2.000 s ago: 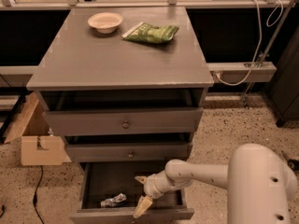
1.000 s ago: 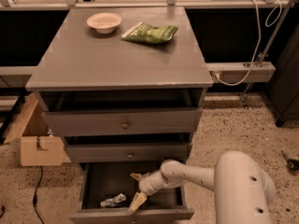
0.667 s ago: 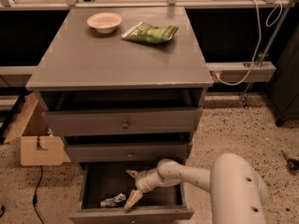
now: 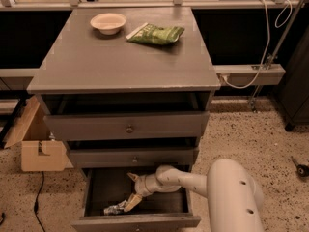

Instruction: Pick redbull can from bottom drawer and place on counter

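Note:
The bottom drawer (image 4: 140, 220) is pulled open, showing its dark interior. The redbull can (image 4: 115, 209), small, silvery and crinkled, lies on its side at the drawer's front left. My gripper (image 4: 131, 189) reaches into the drawer from the right, open, with one pale finger (image 4: 131, 202) touching or just beside the can's right end and the other finger higher up near the back. The counter (image 4: 120, 57) is the grey cabinet top above.
A cream bowl (image 4: 108, 22) and a green snack bag (image 4: 155, 34) sit at the back of the counter. Two shallower drawers with knobs (image 4: 129, 128) stand slightly ajar above. A cardboard box (image 4: 37, 144) is on the floor at left. My white arm (image 4: 231, 192) is at lower right.
My gripper has moved left inside the bottom drawer, closing in on the can. The can has not moved.

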Robot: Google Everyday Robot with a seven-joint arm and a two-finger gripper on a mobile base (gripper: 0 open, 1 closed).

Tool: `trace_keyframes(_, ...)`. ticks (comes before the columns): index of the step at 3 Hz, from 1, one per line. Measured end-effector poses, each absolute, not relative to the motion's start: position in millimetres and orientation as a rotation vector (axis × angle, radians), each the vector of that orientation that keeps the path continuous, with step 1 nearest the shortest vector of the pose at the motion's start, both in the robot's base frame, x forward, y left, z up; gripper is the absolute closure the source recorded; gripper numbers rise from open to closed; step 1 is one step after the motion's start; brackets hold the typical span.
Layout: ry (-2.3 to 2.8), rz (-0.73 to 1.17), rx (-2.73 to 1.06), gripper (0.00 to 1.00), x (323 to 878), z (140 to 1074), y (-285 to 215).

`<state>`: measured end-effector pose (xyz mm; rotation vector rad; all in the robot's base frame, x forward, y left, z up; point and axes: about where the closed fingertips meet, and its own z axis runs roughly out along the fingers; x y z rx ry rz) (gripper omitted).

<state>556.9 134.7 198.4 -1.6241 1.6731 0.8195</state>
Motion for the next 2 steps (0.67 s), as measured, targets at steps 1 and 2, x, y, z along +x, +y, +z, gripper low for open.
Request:
trace_keyframes(1,1.709,0.749,-1.621,0.0,568.4,177.8,138.6)
trace_keyframes(2,1.733,0.693,-1.641,0.0,571.6,160.8,143.7)
